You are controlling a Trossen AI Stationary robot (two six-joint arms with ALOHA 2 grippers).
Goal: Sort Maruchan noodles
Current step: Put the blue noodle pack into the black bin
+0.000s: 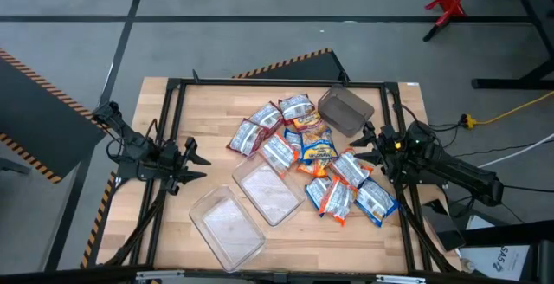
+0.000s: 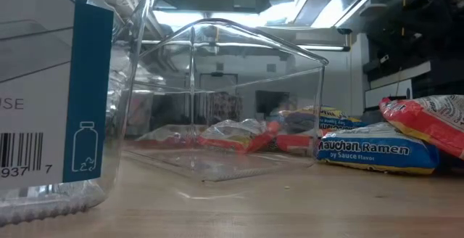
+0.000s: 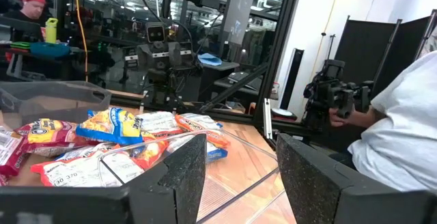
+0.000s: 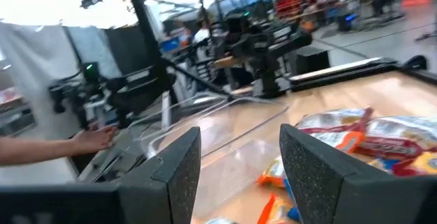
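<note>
Unsorted: noodle packets (image 1: 313, 150) heaped mid-desk (image 1: 208, 111). Your left claw (image 1: 192, 164) and right claw (image 1: 368, 141) wait open, empty, flanking the heap.

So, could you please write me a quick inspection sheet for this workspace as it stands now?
Surface: wooden table inside a black frame.
Job's things: Maruchan noodles lie in a loose overlapping heap from the centre towards the table's right side; none is in a tub.
Clutter: two clear tubs in the front half, holding nothing; dark grey tub at the back right, beside the heap.
Grippers: left gripper over the table's left edge, jaws open, holding nothing; right gripper at the heap's right edge, jaws open, holding nothing.
Cables: yellow cable on the floor at right.
Surroundings: red stand on the floor; a person's sleeve in the left wrist view.
</note>
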